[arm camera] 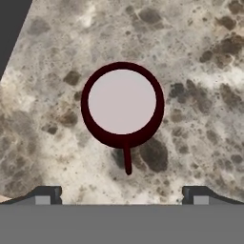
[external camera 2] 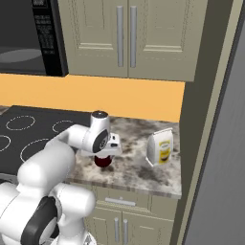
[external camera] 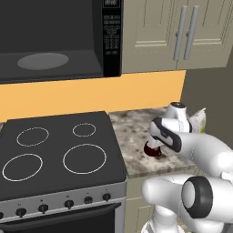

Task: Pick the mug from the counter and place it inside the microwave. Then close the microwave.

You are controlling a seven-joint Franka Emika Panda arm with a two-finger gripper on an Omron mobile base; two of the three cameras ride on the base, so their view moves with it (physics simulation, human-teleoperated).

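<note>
I have the claw [arm camera: 122, 194] hanging straight over the mug [arm camera: 122, 105], looking down its mouth. The fingers [arm camera: 46, 194] are spread wide, 1 tip at each lower corner of the hand view, nothing between them. No contact with the mug that I can see.

The mug stands upright on the granite counter [external camera: 132, 132], right of the stovetop [external camera: 54, 150] and clear of its edge. In the right base view it sits just under the hand [external camera 2: 102, 161], with a pale bag [external camera 2: 160, 146] well apart on its far side.

Handling, my read: small rigid cup, light, looks empty (flat pale interior). Likely glazed, so slick walls and it would chip if dropped. It won't deform, so grip force is the only margin.

Where to grab: the handle [arm camera: 127, 159] points toward the bottom of the hand view, between the 2 fingertips' line and the rim. I'd close across the round body, pads on opposite outer walls, handle left out of the pinch. The thin handle itself is a poor hold and would let it swing. Alternative is a rim pinch, 1 finger inside; less stable, I think.

The microwave [external camera: 59, 41] is shut above the stove, its turntable [external camera: 43, 61] in view through the glass. Carry it level and set it down gently.
</note>
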